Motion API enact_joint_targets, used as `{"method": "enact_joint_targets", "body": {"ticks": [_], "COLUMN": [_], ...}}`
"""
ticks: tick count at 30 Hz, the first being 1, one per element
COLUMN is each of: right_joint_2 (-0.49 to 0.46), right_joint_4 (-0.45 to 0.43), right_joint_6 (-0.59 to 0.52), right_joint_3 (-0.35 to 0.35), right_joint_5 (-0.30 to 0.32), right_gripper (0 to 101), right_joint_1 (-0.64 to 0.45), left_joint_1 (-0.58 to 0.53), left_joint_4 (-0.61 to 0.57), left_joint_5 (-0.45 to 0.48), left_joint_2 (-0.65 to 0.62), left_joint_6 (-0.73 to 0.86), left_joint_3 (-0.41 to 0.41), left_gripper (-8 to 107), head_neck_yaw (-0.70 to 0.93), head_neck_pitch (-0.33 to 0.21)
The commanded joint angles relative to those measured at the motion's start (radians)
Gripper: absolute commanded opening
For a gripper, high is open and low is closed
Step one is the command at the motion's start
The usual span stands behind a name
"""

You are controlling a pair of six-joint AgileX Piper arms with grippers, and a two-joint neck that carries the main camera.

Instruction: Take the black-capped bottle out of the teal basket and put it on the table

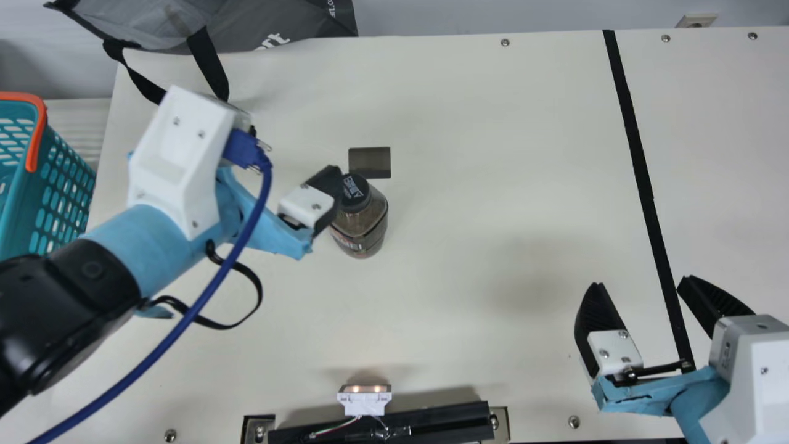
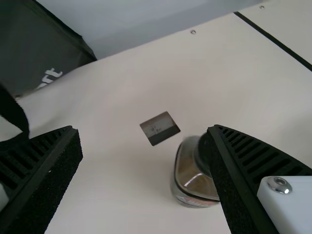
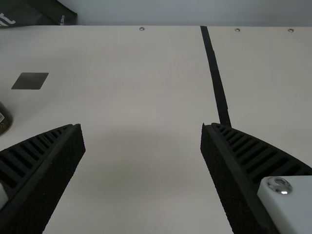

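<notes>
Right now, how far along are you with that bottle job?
The main part looks done: the black-capped bottle stands on the table, outside the teal basket. Nothing is in hand; the left claw is open beside the bottle, the right claw open and away from it. Probably all that's left is drawing the left claw clear.

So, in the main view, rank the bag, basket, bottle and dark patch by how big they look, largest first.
1. Bag, cut off by the view's edge
2. Basket, also cut off by the view's edge
3. Bottle
4. Dark patch
</notes>
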Motion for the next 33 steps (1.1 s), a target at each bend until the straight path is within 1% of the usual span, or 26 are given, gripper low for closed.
{"method": "enact_joint_targets", "body": {"ticks": [1,9,15,33], "right_joint_2": [0.0,0.0,0.0,0.0], "right_joint_4": [0.0,0.0,0.0,0.0], "right_joint_6": [0.0,0.0,0.0,0.0], "right_joint_3": [0.0,0.0,0.0,0.0], "right_joint_5": [0.0,0.0,0.0,-0.001], "right_gripper": [91,91,91,91], "right_joint_1": [0.0,0.0,0.0,0.0], "left_joint_1": [0.02,0.131,0.217,0.397], "left_joint_4": [0.032,0.106,0.137,0.103], "left_joint_5": [-0.004,-0.03,-0.056,-0.106], "left_joint_2": [-0.019,-0.105,-0.169,-0.385], "left_joint_6": [-0.02,-0.068,-0.079,-0.022], "left_joint_3": [0.014,0.082,0.132,0.266], "left_gripper": [107,107,107,107], "head_neck_yaw": [0.008,0.008,0.008,0.008], "head_neck_pitch": [-0.004,-0.004,-0.004,-0.004]}}
